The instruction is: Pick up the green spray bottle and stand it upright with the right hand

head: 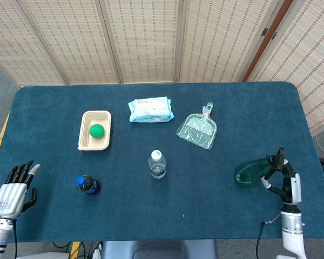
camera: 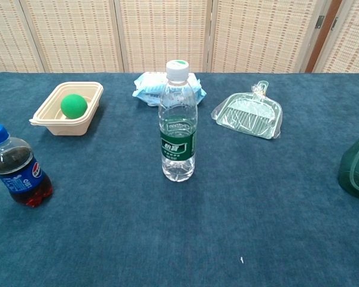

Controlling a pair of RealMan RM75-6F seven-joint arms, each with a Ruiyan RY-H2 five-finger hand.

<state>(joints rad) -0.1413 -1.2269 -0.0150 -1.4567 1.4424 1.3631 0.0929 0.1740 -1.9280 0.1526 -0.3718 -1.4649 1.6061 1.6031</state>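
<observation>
The green spray bottle (head: 250,173) is translucent and stands upright on the blue table (head: 232,108) near its right edge. In the chest view only the bottle's body (camera: 356,170) shows, cut off by the right border. My right hand (head: 279,175) is at the bottle's top end, with its fingers around the neck and sprayer; the grip itself is partly hidden. My left hand (head: 13,188) hangs at the near left corner with its fingers apart and nothing in it.
A clear water bottle (head: 157,164) stands mid-table and a small cola bottle (head: 87,184) at the near left. Further back are a beige tray (head: 85,141) holding a green ball (head: 96,130), a wipes pack (head: 150,109) and a wrapped dustpan (head: 197,129).
</observation>
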